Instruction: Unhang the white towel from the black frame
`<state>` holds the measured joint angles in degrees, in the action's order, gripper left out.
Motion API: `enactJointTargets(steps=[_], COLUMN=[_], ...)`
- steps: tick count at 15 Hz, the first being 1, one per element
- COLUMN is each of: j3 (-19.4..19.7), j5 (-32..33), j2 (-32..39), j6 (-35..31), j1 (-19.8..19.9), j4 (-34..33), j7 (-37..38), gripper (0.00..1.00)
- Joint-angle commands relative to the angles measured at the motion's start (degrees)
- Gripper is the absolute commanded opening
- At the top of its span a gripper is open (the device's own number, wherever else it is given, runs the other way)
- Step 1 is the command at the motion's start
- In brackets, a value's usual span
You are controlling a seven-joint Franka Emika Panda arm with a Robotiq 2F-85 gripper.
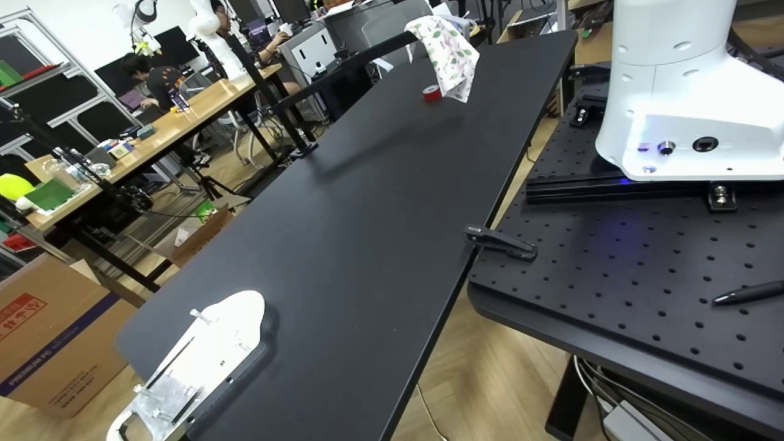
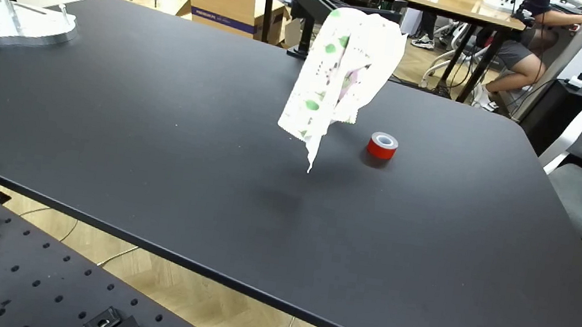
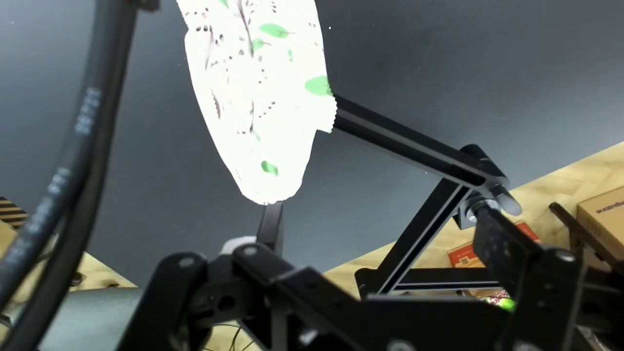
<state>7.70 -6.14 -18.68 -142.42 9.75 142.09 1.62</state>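
White towel [image 2: 338, 75] with a print of green leaves and dark specks, draped over a bar of the black frame [image 3: 414, 146] and hanging in loose folds above a black table [image 2: 160, 142]. In an exterior view, its lowest corner narrows to a thin point. In the wrist view, the gripper [image 3: 375, 229] comes in from the bottom, its two fingers spread wide apart and holding nothing; the towel is toward the top. A red roll of tape [image 2: 380, 152] sits on the table near the towel. Well apart from it, at the table's end, lies a white panel [image 1: 214, 343] with short pegs, seen in both exterior views. Beside the table, a white robot base [image 1: 664, 79] stands on a black perforated board [image 1: 612, 257], where a black pen [image 1: 750, 293] also lies.
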Motion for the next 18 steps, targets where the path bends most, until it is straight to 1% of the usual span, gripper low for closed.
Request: enactJointTargets(steps=[1,3,7,9,12,15,18], j3=[0.8,1.7,3.9,5.0,6.2,6.9,7.2], j5=[-2.2,-3.8,-7.0,-8.9,-11.5,-15.2,-17.3], j2=[2.5,3.3,4.1,4.7,6.1,8.4,10.7], j6=[-3.1,-4.3,-5.1,-4.6,-2.9,-1.4,0.8], j1=[0.9,1.6,2.8,2.9,1.9,1.1,1.3], j4=[-0.3,0.0,0.5,0.4,-0.6,-2.6,-4.9], j7=[6.3,7.9,8.8,7.7,4.5,1.8,0.0], gripper=[1.0,1.0,1.0,1.0,1.0,1.0,1.0])
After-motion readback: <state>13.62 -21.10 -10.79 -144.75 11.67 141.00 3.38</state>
